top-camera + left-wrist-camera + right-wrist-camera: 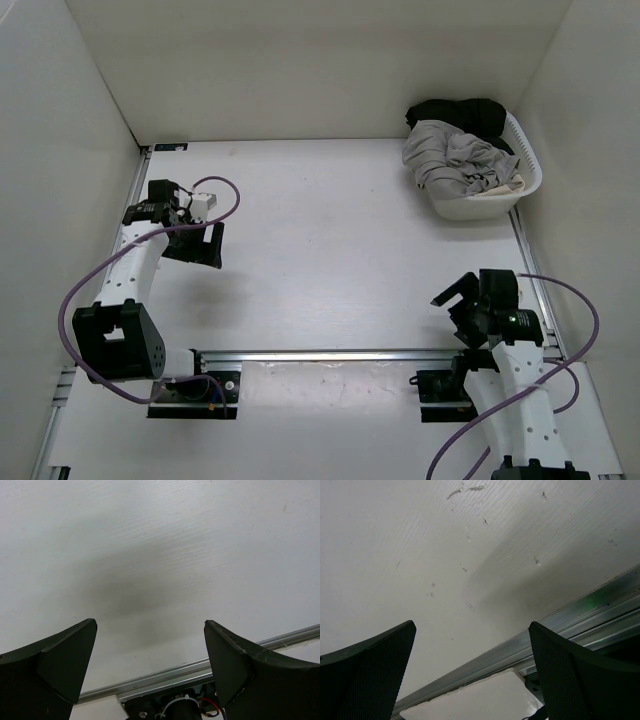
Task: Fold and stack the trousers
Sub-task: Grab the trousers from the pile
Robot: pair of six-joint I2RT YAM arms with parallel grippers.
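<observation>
Two grippers spread wide, empty: left gripper (pixel 150 624), right gripper (pixel 472 625). Trousers (pixel 455 160) bunched in white basket (pixel 530 175), 12 o'clock from right gripper, well apart. Right one nearer. Leg direction: cannot tell.

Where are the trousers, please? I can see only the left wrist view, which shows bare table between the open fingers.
Observer: The grey trousers lie bunched in a white basket at the far right corner, well away from both arms.
Operator: Thank you. Is the right hand free to fetch them?
Observer: Yes, the right hand is open with nothing between its fingers, above the table near the front rail.
</observation>
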